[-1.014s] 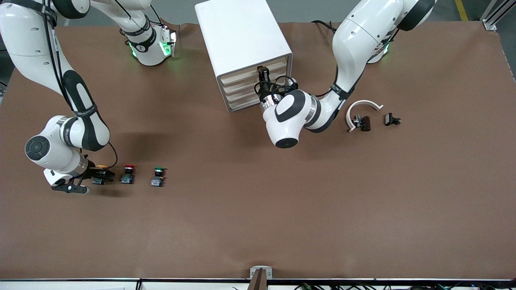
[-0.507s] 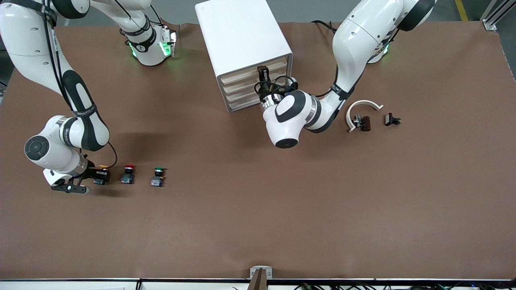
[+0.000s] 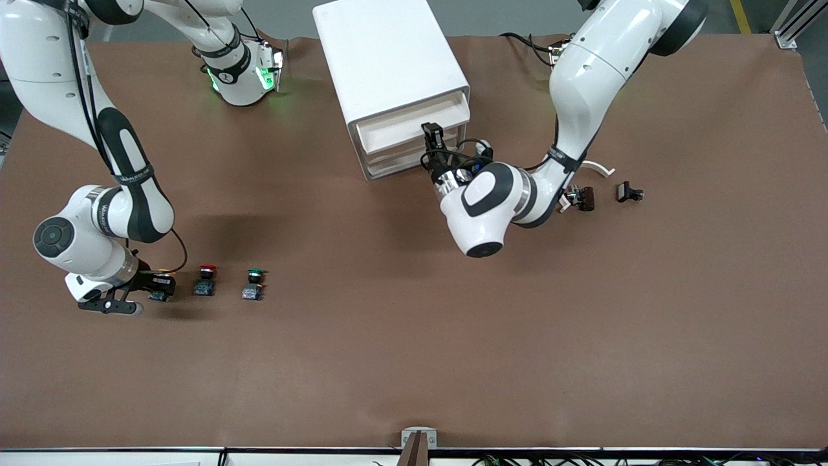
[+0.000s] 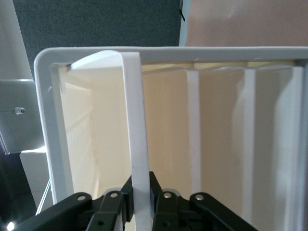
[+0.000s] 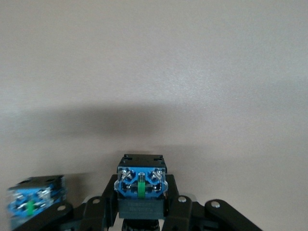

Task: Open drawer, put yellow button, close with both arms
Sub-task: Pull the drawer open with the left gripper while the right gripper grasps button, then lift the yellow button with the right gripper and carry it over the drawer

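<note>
The white cabinet (image 3: 388,58) stands at the robots' side of the table. Its top drawer (image 3: 404,126) is pulled partly out and its white tray shows. My left gripper (image 3: 432,137) is shut on that drawer's cream front slat (image 4: 136,134), with the slat pinched between the jaws of the left gripper (image 4: 141,195) in the left wrist view. My right gripper (image 3: 160,285) is shut on the yellow button (image 3: 156,296), low at the table toward the right arm's end. In the right wrist view the button's bluish base (image 5: 141,182) sits between the right gripper's fingers (image 5: 141,211).
A red-capped button (image 3: 206,280) and a green-capped button (image 3: 253,283) stand beside the yellow one; the red one's base shows in the right wrist view (image 5: 33,204). A white curved piece (image 3: 600,169) and two small black parts (image 3: 582,197) (image 3: 629,191) lie toward the left arm's end.
The left gripper has pulled the top drawer out toward the front camera. The right gripper has closed around the yellow button and shifted slightly toward the right arm's end.
</note>
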